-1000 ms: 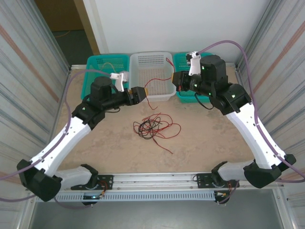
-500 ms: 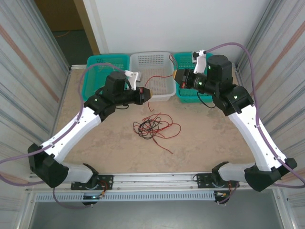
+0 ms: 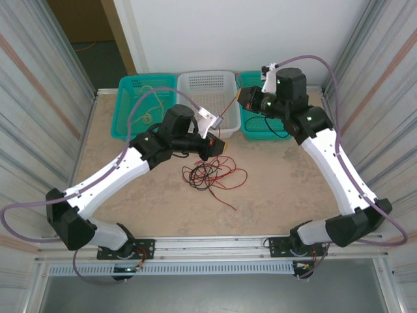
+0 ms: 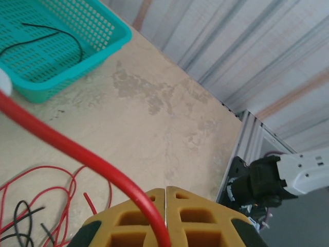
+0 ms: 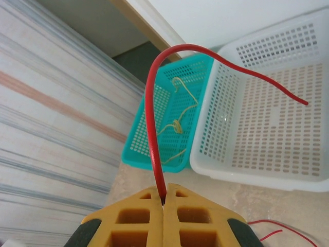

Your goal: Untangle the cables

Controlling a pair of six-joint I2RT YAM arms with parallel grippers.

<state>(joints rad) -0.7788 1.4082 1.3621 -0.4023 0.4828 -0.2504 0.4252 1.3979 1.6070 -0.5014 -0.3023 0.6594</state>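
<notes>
The left gripper (image 4: 165, 198) is clamped on a red cable (image 4: 77, 151) near the tangle of red and black cables (image 3: 212, 173) lying on the table (image 3: 293, 189), while the right gripper (image 5: 164, 198) is clamped on a red strand (image 5: 150, 128) whose free end arcs over the white basket (image 5: 216, 128).

Beige table (image 3: 280, 189): tangled red-black cables (image 3: 212, 173) at centre, white basket (image 3: 206, 74) between teal baskets (image 3: 127, 104) behind.
</notes>
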